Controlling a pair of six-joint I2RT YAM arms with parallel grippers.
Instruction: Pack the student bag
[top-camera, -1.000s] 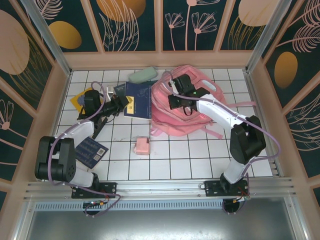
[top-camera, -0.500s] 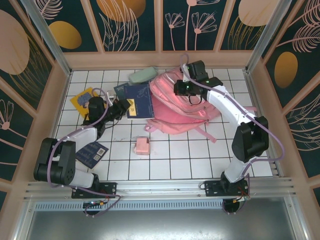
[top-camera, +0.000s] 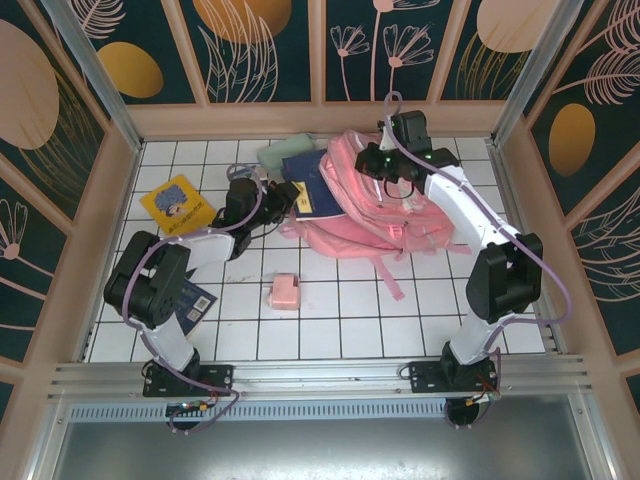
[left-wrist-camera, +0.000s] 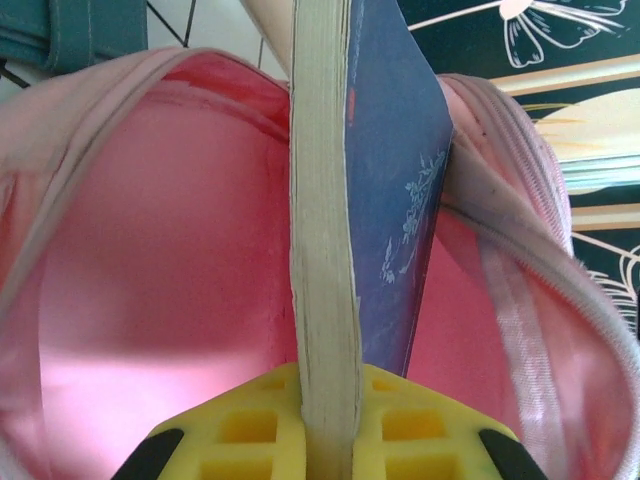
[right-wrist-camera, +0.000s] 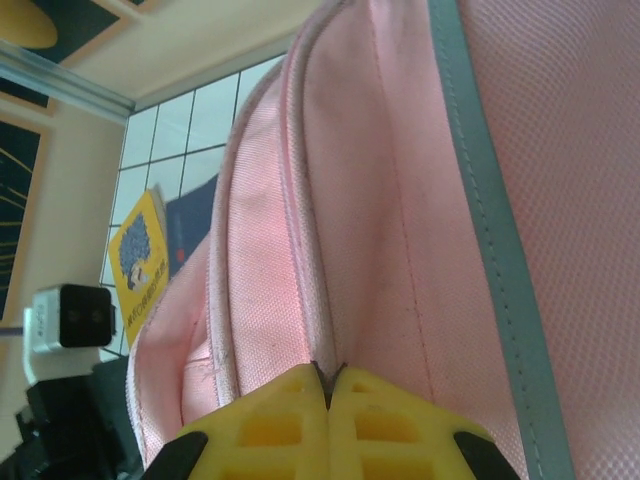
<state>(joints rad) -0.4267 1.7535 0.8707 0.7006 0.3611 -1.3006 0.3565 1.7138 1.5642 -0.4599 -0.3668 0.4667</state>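
Observation:
The student bag (top-camera: 385, 205), a large pink backpack, lies at the back right of the tiled floor with its mouth facing left. My right gripper (top-camera: 385, 162) is shut on a fold of the bag's upper rim (right-wrist-camera: 327, 375) and holds the mouth open. My left gripper (top-camera: 272, 200) is shut on a blue book (top-camera: 305, 185). In the left wrist view the book's cream page edge (left-wrist-camera: 325, 250) and blue cover (left-wrist-camera: 395, 200) reach into the bag's pink inside (left-wrist-camera: 150, 260), with the gripper (left-wrist-camera: 330, 440) clamped on the near end.
A yellow book (top-camera: 177, 203) lies at the left. A small pink box (top-camera: 284, 292) sits in the middle, a green pencil case (top-camera: 272, 156) behind the blue book, and a dark patterned notebook (top-camera: 192, 302) by the left arm. Wooden walls close in the floor.
My left gripper has carried the blue book to the right, into the bag's mouth. My right gripper has pulled the bag's rim up and toward the back right.

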